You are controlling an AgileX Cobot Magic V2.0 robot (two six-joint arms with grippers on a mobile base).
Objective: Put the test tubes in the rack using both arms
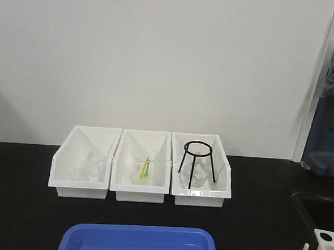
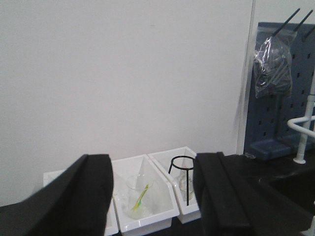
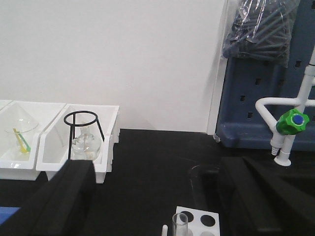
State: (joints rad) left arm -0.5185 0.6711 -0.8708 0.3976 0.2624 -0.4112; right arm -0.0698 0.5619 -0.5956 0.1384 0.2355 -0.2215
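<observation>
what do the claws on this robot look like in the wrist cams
Only the fingers show. The left claw has two broad, matte black fingers with flat faces and squared edges. The right claw looks the same: plain black, blocky, unmarked. No cables are visible.

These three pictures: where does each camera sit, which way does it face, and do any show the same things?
Front view: looks across the black table at three white bins along the wall; no robot parts show.
Left wrist view: sits behind the left gripper, its open fingers framing the bins.
Right wrist view: sits behind the right gripper, open, above the rack, facing a blue pegboard.
All three share the black ring stand.
</observation>
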